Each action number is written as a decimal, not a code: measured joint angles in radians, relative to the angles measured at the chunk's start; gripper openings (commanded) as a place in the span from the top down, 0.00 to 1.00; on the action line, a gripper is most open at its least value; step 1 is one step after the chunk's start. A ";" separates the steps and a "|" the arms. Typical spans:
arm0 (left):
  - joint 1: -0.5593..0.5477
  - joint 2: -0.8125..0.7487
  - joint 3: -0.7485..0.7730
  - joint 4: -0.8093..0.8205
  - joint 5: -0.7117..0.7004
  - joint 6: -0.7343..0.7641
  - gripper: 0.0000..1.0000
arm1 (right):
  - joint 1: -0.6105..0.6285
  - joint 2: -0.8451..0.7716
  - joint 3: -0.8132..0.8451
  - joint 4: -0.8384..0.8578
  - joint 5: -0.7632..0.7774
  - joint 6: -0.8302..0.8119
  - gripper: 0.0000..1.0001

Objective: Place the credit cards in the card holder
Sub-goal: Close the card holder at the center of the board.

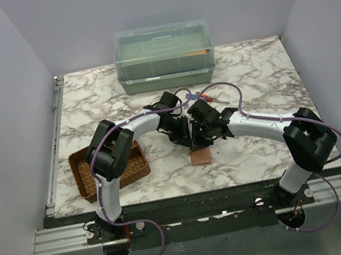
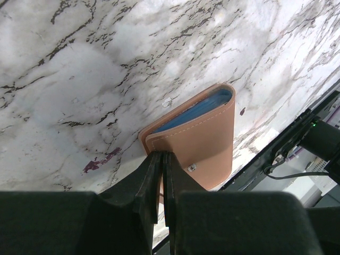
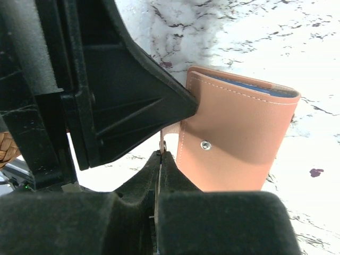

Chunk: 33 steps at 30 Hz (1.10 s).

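The card holder (image 1: 200, 156) is a pinkish-tan folded wallet at the table's front middle, held nearly flat between both arms. In the left wrist view the card holder (image 2: 204, 141) shows a light blue credit card (image 2: 195, 112) tucked inside its fold. My left gripper (image 2: 162, 155) is shut on the near corner of its cover. My right gripper (image 3: 161, 153) is shut on a thin tan tab of the card holder (image 3: 234, 143). The blue card's edge (image 3: 239, 84) shows at the top there. The other cards are out of view.
A brown woven tray (image 1: 86, 175) sits front left under the left arm. A clear lidded plastic box (image 1: 164, 56) stands at the back middle. A red-handled screwdriver (image 1: 209, 98) lies behind the grippers. The table's front edge (image 2: 276, 154) is close below the wallet.
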 measured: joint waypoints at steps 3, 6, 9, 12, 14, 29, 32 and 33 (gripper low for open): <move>-0.001 0.000 0.000 -0.001 -0.002 0.001 0.87 | 0.000 0.000 0.000 -0.014 0.016 0.000 1.00; -0.001 0.000 0.001 -0.002 -0.003 0.003 0.87 | 0.000 0.000 0.000 -0.028 0.028 0.000 1.00; -0.002 0.000 0.001 -0.002 -0.003 0.003 0.87 | 0.000 0.000 0.000 -0.044 0.038 0.002 1.00; -0.002 0.000 0.002 -0.004 -0.004 0.004 0.87 | 0.000 0.000 0.000 -0.061 0.053 0.004 1.00; -0.002 0.000 0.002 -0.005 -0.005 0.005 0.87 | 0.000 0.000 0.000 -0.069 0.061 0.005 1.00; -0.003 0.000 0.004 -0.007 -0.008 0.010 0.87 | -0.003 0.014 0.000 -0.082 0.076 0.010 1.00; -0.003 0.000 0.004 -0.008 -0.009 0.011 0.87 | -0.003 0.019 0.000 -0.085 0.079 0.010 1.00; -0.004 0.000 0.004 -0.008 -0.010 0.011 0.87 | -0.005 0.019 0.000 -0.087 0.082 0.010 1.00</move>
